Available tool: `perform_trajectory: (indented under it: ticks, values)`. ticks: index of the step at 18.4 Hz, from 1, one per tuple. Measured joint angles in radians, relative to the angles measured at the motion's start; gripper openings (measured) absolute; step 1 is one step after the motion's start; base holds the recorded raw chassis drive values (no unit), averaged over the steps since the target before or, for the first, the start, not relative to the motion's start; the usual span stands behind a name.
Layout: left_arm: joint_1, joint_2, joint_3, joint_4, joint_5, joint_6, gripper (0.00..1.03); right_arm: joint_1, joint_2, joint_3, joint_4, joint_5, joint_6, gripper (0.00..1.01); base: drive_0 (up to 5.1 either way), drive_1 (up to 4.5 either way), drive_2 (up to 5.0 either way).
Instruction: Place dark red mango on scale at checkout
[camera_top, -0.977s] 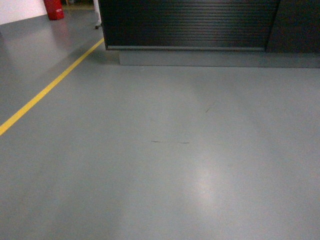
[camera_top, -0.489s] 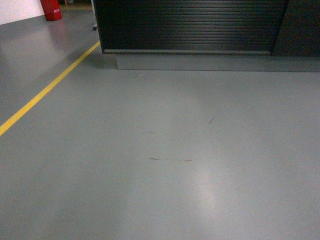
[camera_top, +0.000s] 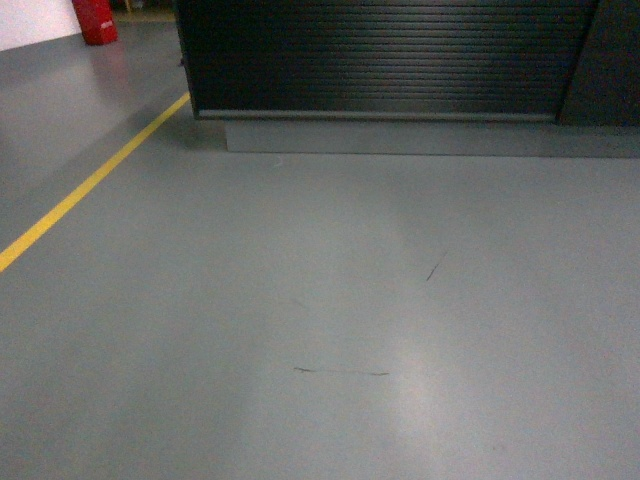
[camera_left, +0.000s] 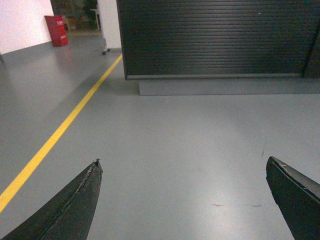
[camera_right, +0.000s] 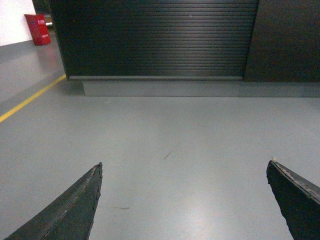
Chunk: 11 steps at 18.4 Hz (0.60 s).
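— Rolling up to the checkout (camera_top: 380, 60)? Where are the mango and scale?
— Neither is seen. Left claw (camera_left: 182, 200) and right claw (camera_right: 182, 200) are spread wide, empty — fruit must be found first.

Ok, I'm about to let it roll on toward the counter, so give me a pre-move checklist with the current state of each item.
1. Checkout ahead in view: ok, ribbed front and grey plinth visible.
2. Floor between robot and counter free of obstacles: ok, only scuff marks.
3. Left gripper open: ok, nothing between the fingers.
4. Right gripper open: ok, also holding nothing.
5. Dark red mango located: not ok, not in any view.
6. Scale located: cannot tell, the countertop is out of frame.
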Motion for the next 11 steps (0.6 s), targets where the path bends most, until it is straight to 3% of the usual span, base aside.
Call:
perform_trajectory:
  ticks: [11]
  values:
    - [0.0,0.0,0.0,-0.001,0.001,0.0,0.98,0.0,0.0,0.0,-0.003,0.0,0.0,0.98,0.0,4.35,-4.3]
